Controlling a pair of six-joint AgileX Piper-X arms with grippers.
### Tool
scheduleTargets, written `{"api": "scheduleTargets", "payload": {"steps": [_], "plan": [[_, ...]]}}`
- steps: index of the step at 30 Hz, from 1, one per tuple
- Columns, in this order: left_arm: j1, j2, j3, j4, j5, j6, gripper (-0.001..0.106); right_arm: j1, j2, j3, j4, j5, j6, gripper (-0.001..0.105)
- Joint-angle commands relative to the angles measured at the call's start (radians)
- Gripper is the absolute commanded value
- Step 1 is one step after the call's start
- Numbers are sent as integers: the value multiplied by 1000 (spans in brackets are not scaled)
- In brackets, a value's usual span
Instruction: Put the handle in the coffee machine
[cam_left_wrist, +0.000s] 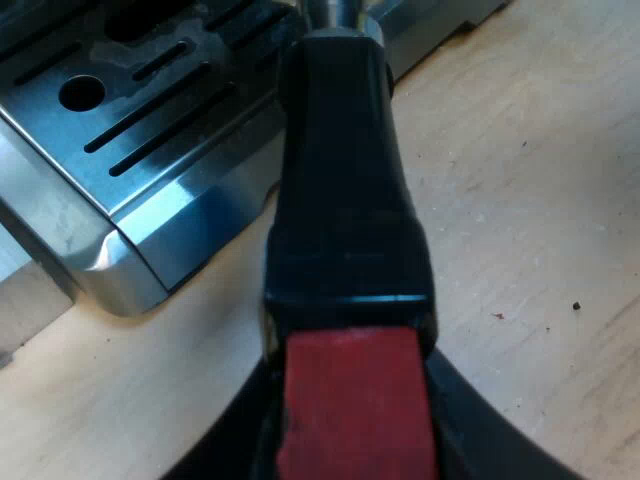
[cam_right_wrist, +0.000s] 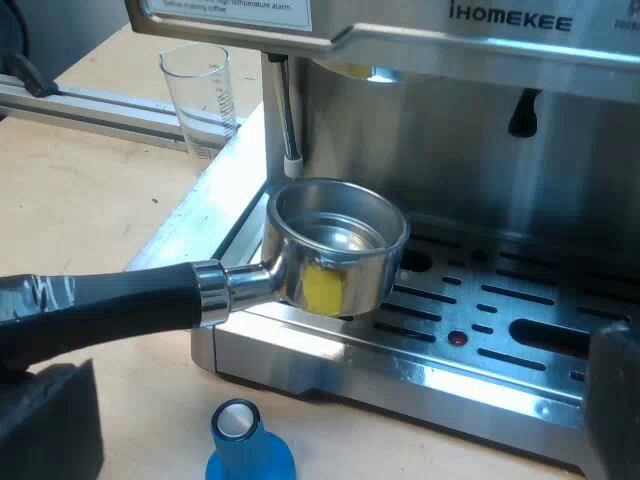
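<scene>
My left gripper (cam_left_wrist: 352, 425) is clenched on the portafilter (cam_right_wrist: 335, 245). Its fingers (cam_left_wrist: 225, 445) hug both sides of the handle (cam_left_wrist: 345, 180) at the red end (cam_left_wrist: 355, 400). From there the dark handle runs out over the wooden table (cam_left_wrist: 520, 200) toward the corner of the slotted drip tray (cam_left_wrist: 150, 120).

From the right wrist, the portafilter's round metal cup sits at the drip tray's (cam_right_wrist: 500, 330) outer corner, open side up, with a yellow patch on its wall. I cannot tell whether it rests on the tray edge or hangs just above it. It is not locked in: open space separates the cup's rim from the underside of the espresso machine (cam_right_wrist: 480, 130), and the steam wand's (cam_right_wrist: 287, 110) tip comes down just behind the rim.

My right gripper (cam_right_wrist: 330, 410) is released, with fingers (cam_right_wrist: 45, 420) spread wide and empty. A blue tamper (cam_right_wrist: 250, 445) stands on the table between them, just off the tray's front edge. The measuring glass (cam_right_wrist: 200, 90) stands upright near the machine's side, well apart from the cup.
</scene>
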Motion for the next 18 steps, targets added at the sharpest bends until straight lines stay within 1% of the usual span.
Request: {"api": "scheduleTargets", "payload": {"steps": [1, 9, 13, 18], "plan": [[-1, -16, -18, -34, 24, 8, 0, -1, 5, -4, -12, 13, -5, 105], [-1, -16, -18, -34, 24, 6, 0, -1, 97, -4, -128, 20, -5, 105], [-1, -16, -18, -34, 24, 6, 0, -1, 136, -4, -155, 20, -5, 105], [-1, -16, -18, -34, 14, 8, 0, -4, 141, -4, -156, 20, -7, 105]]}}
